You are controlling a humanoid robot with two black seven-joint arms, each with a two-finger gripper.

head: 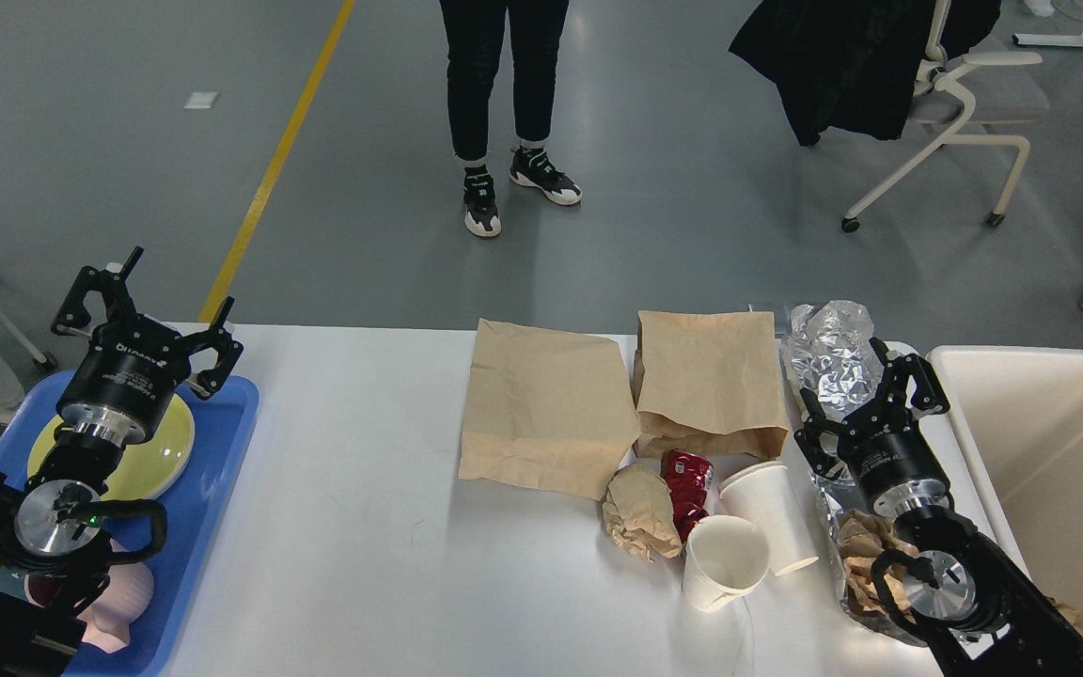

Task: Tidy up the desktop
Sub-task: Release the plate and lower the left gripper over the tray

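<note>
Grey floor fills the upper half of the view, crossed on the left by a yellow line [278, 160], with a standing person's legs [494, 103] in dark trousers and sneakers near the middle and a white office chair [965, 113] draped with a dark coat at the upper right. Below it the desktop [363, 545], a wide white surface with rounded corners, spans nearly the whole lower half. At its left end sits a blue tray [222, 470] carrying a yellow plate [170, 451] and a pink mug [123, 602], both partly hidden by the left arm; the left claw [142, 306] hangs over the tray's far edge with its fingers spread wide and nothing between them. Toward the middle lie two flat brown paper bags [541, 409], side by side, and in front of them a crumpled brown paper wad [640, 512], a crushed red can [689, 489] and two white paper cups [739, 545], one upright, one tipped over. Further right, crumpled foil [828, 353] lies under the right claw [866, 395], whose fingers stand wide apart and empty. A cream-white bin [1049, 442] stands at the right edge.
</note>
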